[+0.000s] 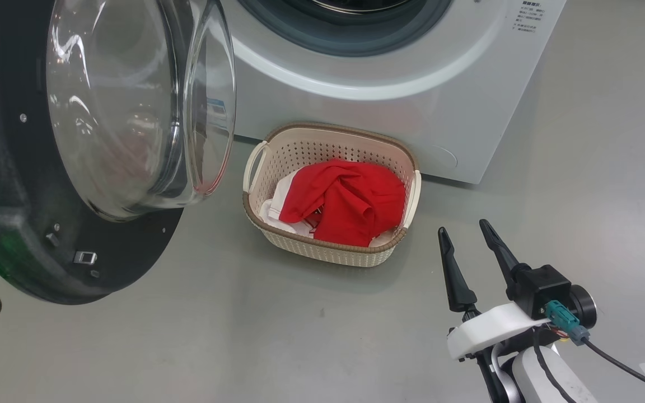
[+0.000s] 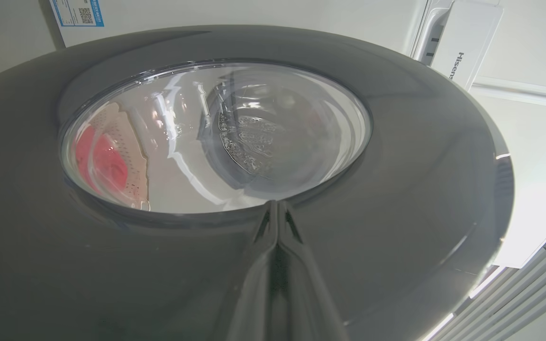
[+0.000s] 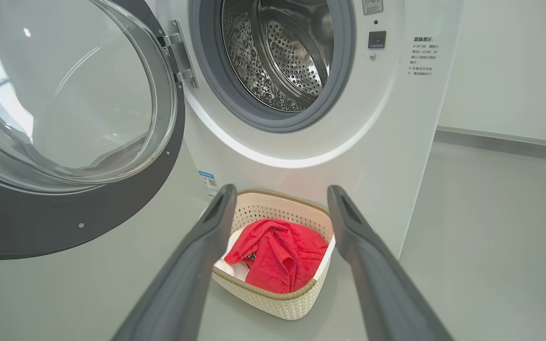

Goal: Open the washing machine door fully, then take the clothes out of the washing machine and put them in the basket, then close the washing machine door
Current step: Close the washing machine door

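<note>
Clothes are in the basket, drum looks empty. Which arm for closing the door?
Left. The left claw, shut, points at the outer rim of the washing machine door, ready to push. The right claw hangs open over the floor beside the basket, away from the door.

The round black-rimmed glass door (image 1: 104,140) swings out, blocking the left. The perforated steel drum (image 3: 277,52) mouth gapes unobstructed above the cream perforated plastic basket (image 1: 311,151); grey floor (image 1: 580,196) lies open rightward.

1. "Hisens…", dark letters running off the edge, on the white panel (image 2: 462,52).
2. Blue sticker (image 3: 209,182) with a QR code, low on the washing machine (image 3: 396,142); print too small to read.
3. Block of Chinese notice text (image 3: 424,57) on the machine front, illegible.
</note>
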